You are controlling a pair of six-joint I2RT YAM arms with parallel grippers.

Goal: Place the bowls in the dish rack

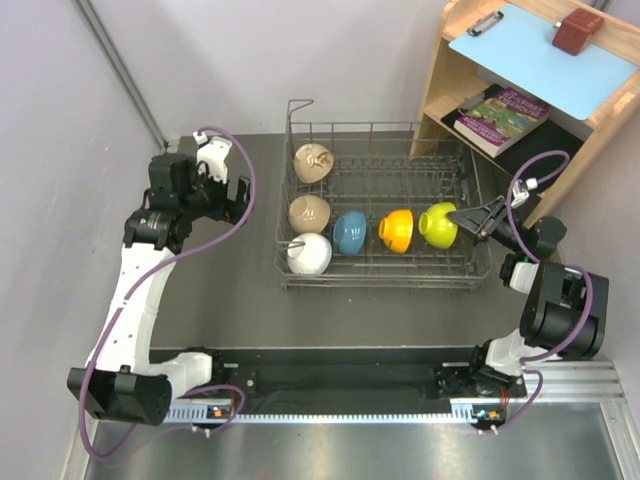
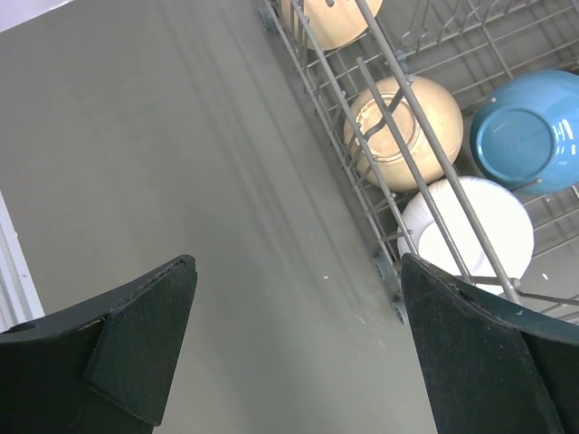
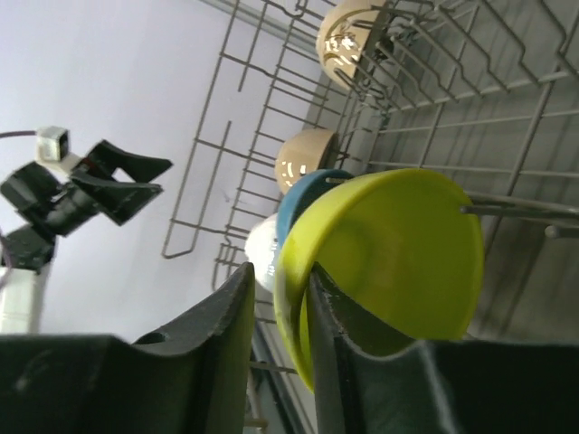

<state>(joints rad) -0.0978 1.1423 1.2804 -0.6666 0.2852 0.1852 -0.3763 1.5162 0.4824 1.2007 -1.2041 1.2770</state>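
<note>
Six bowls stand in the grey wire dish rack [image 1: 385, 277]. Two beige ones [image 1: 313, 162] [image 1: 309, 213] and a white one [image 1: 309, 254] line its left side. Blue [image 1: 349, 232], orange [image 1: 397, 230] and yellow-green [image 1: 437, 224] bowls form the front row. My right gripper [image 3: 280, 276] straddles the rim of the yellow-green bowl [image 3: 398, 244], which rests among the prongs. One finger is inside the bowl, and the other stands a small gap off its outside, so the jaws are slightly open. My left gripper [image 2: 297, 271] hangs wide open over bare table, left of the rack [image 2: 335, 117].
A wooden shelf unit [image 1: 440, 80] stands at the back right, close to the rack's right end. It holds a blue clipboard [image 1: 545, 55], a red block [image 1: 578, 30] and a book [image 1: 502, 115]. The rack's tall wire sides surround the bowls.
</note>
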